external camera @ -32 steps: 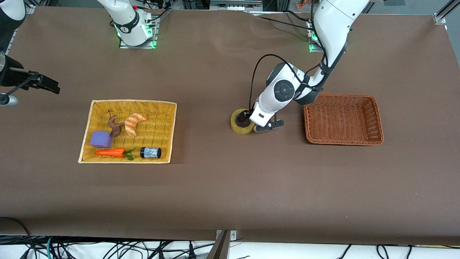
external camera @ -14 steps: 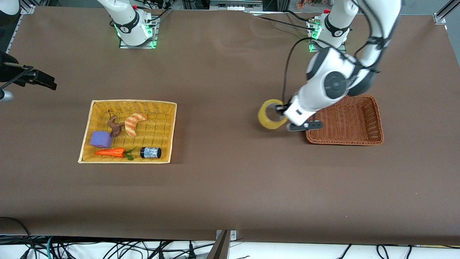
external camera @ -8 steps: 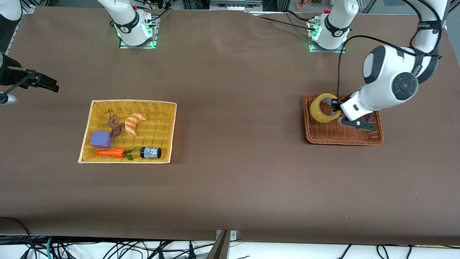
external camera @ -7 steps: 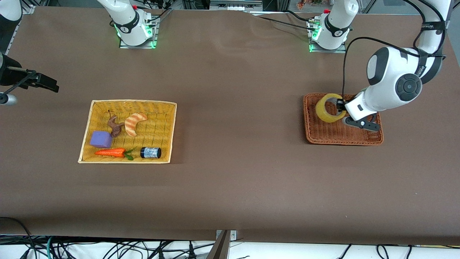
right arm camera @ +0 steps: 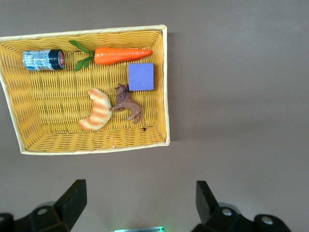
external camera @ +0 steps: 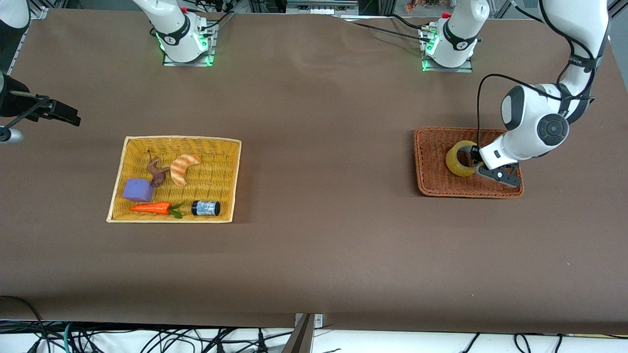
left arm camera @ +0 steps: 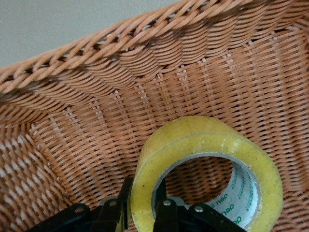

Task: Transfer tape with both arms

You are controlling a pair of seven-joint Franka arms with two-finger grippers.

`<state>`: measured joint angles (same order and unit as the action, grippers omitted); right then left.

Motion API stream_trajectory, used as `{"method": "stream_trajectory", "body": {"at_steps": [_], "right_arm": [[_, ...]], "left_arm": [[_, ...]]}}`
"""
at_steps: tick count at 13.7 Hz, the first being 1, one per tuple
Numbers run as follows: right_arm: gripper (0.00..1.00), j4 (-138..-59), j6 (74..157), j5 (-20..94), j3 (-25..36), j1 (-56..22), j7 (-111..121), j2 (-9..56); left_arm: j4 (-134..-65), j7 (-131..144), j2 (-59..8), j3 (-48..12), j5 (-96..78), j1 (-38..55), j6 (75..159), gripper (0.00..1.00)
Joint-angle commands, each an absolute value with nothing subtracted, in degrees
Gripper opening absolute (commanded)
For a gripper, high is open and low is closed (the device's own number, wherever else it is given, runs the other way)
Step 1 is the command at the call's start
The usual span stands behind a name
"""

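The left gripper [external camera: 475,162], clamped on the wall of the tape [external camera: 459,159], holds it low inside the brown basket [external camera: 431,171], so release seems next, while the wide-open right gripper [right arm camera: 140,200] waits high off to the side of the yellow basket [right arm camera: 166,96].

1. A robotics lab: two white robot arms are bolted to metal base plates [external camera: 188,60] with green lights, on a wide table [external camera: 314,255] under brown cloth.
2. Loose black cables [external camera: 147,338] hang tangled below the table's edge.
3. Toy props fill a yellow wicker basket [external camera: 230,184] off to one side of the right gripper [right arm camera: 140,205].
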<state>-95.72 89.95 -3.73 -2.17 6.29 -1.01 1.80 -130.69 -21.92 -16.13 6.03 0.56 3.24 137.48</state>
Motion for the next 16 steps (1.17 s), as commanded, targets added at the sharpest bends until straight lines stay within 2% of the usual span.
{"method": "stream_trajectory", "body": {"at_steps": [1,3,4,6,10,12,14,16], "right_arm": [[1.00,-94.3,89.6,-2.7,-2.5,6.9,0.3,2.3],[1.00,-94.3,89.6,-2.7,-2.4,6.9,0.3,2.2],[1.00,-94.3,89.6,-2.6,-2.4,7.0,0.3,2.3],[1.00,-94.3,89.6,-2.6,-2.4,7.0,0.2,2.3],[1.00,-94.3,89.7,-2.6,-2.4,7.0,0.2,2.3],[1.00,-94.3,89.6,-2.6,-2.4,7.0,0.2,2.3],[1.00,-94.3,89.7,-2.6,-2.4,7.0,0.2,2.3],[1.00,-94.3,89.7,-2.6,-2.4,7.0,0.2,2.4]], "left_arm": [[-130.3,-23.1,-15.2,5.9,1.4,3.3,136.8,0.99],[-130.6,-22.4,-14.0,5.9,1.4,3.3,136.1,1.00],[-131.2,-22.4,-11.0,5.9,1.4,3.3,134.4,1.00],[-131.5,-22.4,-1.4,5.9,1.4,3.7,125.6,1.00],[-130.0,-22.2,9.8,4.5,1.1,4.5,121.9,1.00],[-121.4,-21.4,10.3,3.4,-1.0,4.6,113.8,1.00],[-109.0,-21.1,6.8,3.3,-1.2,4.7,103.4,1.00],[-99.9,-18.3,2.4,2.7,-1.1,5.4,96.7,1.00]]}}
